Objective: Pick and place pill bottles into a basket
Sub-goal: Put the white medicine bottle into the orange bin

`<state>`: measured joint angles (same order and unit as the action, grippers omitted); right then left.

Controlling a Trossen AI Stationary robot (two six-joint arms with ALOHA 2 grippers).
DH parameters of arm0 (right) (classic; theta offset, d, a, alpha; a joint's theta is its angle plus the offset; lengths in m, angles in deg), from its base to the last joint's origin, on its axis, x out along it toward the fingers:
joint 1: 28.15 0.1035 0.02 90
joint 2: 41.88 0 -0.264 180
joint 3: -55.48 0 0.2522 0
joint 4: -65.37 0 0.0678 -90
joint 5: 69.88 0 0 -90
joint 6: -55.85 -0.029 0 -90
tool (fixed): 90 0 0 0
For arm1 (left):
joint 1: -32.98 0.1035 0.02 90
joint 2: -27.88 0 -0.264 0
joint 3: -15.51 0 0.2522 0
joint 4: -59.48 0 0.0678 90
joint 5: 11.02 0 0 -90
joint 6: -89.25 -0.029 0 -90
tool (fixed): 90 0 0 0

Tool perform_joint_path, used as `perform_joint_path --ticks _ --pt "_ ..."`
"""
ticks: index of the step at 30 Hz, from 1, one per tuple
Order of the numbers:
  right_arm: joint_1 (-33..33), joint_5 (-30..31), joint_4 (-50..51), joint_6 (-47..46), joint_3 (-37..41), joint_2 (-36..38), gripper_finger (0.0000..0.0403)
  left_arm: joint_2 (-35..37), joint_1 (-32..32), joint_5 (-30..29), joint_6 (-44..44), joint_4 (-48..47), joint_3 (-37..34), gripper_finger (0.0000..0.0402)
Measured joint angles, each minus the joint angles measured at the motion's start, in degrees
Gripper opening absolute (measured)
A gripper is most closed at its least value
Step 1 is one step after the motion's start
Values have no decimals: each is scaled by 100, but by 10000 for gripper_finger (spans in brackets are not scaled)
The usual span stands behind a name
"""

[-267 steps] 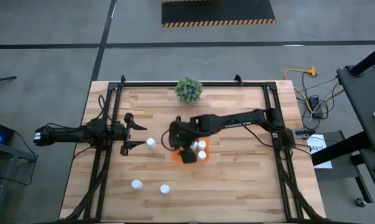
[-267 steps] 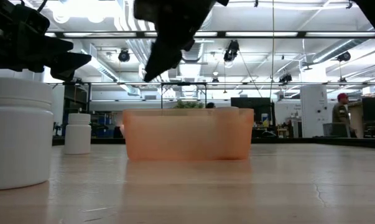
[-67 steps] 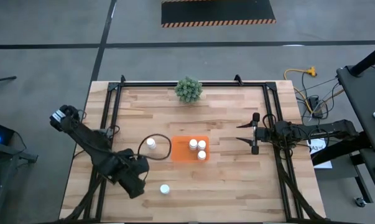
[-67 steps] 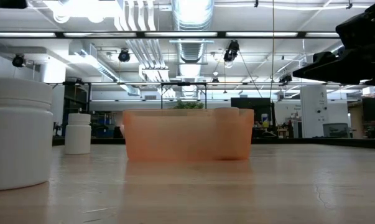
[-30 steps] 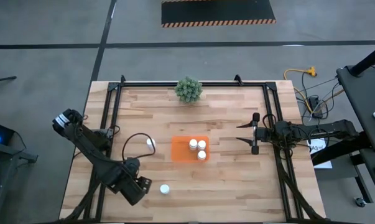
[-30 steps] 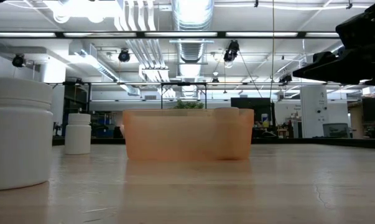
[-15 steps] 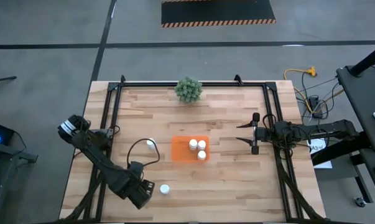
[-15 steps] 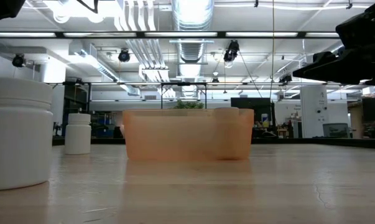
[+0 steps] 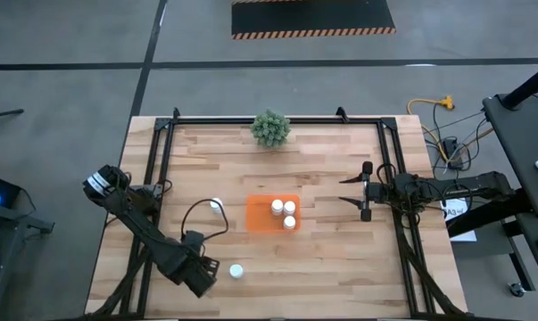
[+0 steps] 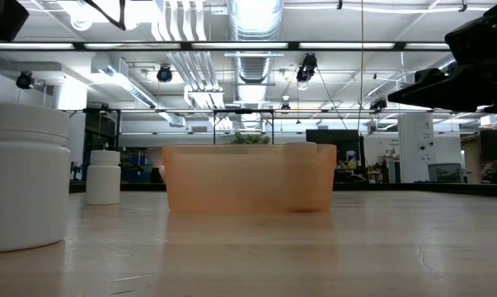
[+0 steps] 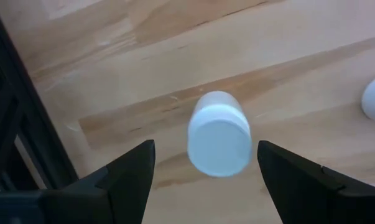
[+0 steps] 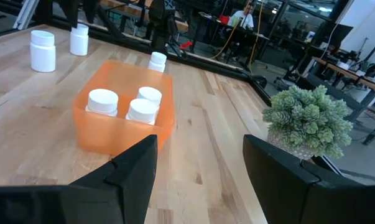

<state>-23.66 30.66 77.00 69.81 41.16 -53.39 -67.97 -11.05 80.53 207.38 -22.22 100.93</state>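
Note:
My left gripper (image 9: 202, 275) hangs open over the table's near left, pointing down. One white pill bottle (image 11: 218, 142) stands upright on the wood below it, between the two fingers and apart from both. In the high view the wrist hides this bottle. A second bottle (image 9: 236, 271) stands just to its right, and a third (image 9: 216, 206) stands left of the orange tray (image 9: 260, 218). The tray holds three bottles (image 12: 128, 102). My right gripper (image 9: 351, 191) waits open above the table's right side.
A small green plant (image 9: 270, 128) stands at the far edge. Black frame rails (image 9: 153, 205) run along the table's left and right sides. One bottle (image 10: 25, 177) stands close to the low camera. Bare wood lies between the tray and the right gripper.
My left gripper has moved well toward the table's near edge, now open over the near-left bottle. Its arm now shows at the top left of the low view. The bottles and the tray have kept their places.

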Motion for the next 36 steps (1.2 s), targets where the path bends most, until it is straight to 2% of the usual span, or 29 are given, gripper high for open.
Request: perform_joint_path --ticks 18,29,32,36 --pt "0 0 0 0 0 0 226 -4 11 -2 -326 177 -233 265" --pt "-2 -1 2 0 0 0 226 -2 15 -3 -459 709 -607 263" --pt "-2 1 2 0 0 0 226 -2 15 -15 -472 708 -609 246" --pt "-1 -1 2 0 0 0 226 -2 15 -15 -494 740 -609 197"
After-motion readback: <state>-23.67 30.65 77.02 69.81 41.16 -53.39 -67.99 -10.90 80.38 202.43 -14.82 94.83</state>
